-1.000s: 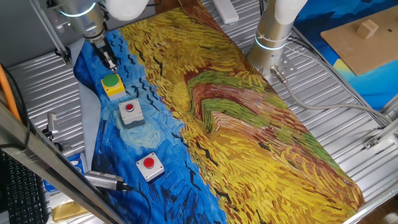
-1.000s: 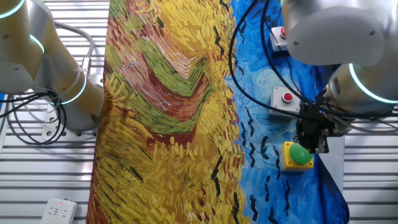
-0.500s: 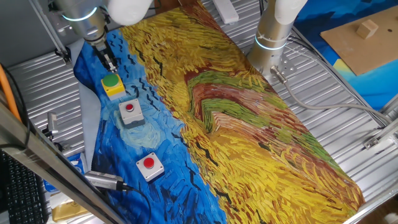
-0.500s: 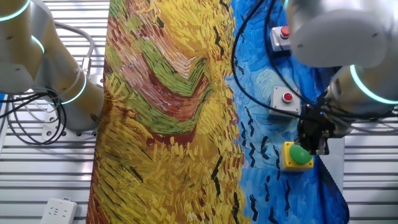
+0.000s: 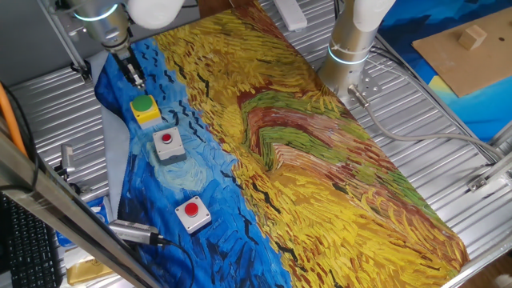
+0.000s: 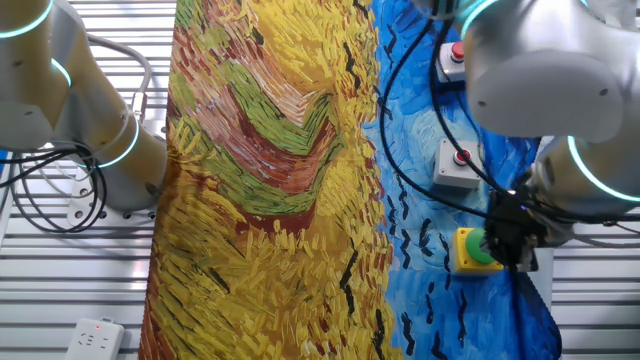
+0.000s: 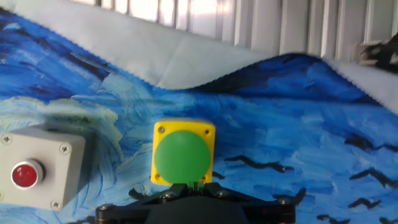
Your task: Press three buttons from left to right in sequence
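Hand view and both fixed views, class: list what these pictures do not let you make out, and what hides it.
- Fingertips of the gripper: tiny in one fixed view, though the hand view shows them shut.
- Green button: partly covered by the wrist in the other fixed view.
- Far red button: partly behind the arm there.
- Third button: outside the hand view, which shows only the near red button.

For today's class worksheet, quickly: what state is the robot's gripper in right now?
Gripper: shut. It holds nothing, above the green round button on its yellow box.
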`<state>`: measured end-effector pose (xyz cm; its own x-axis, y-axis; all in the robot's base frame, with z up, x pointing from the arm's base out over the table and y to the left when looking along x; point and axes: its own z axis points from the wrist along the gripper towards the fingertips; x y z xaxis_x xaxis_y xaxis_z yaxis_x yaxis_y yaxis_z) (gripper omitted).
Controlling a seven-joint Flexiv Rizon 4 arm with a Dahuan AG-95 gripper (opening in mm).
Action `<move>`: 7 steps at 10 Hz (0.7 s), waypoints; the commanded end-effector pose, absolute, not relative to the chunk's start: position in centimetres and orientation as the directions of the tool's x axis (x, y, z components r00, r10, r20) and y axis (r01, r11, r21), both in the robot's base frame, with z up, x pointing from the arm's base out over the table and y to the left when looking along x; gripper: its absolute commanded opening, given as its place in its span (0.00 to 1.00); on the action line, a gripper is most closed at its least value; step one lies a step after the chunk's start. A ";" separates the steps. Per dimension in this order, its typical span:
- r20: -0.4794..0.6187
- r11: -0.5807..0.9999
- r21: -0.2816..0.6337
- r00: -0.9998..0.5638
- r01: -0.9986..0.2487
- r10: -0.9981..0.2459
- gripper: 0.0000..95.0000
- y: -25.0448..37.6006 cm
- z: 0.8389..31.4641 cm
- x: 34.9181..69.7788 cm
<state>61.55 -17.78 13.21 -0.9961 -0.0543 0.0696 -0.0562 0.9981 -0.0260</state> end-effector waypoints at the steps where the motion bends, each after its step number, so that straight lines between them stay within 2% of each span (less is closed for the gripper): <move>1: 0.071 0.998 -0.027 -0.996 -0.060 -0.058 0.00 -17.8 12.9 61.8; 7: 0.070 0.997 -0.021 -0.995 -0.068 -0.067 0.00 -17.5 11.4 62.3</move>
<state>62.29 -17.48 11.30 -0.9952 -0.0684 0.0700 -0.0699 0.9973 -0.0205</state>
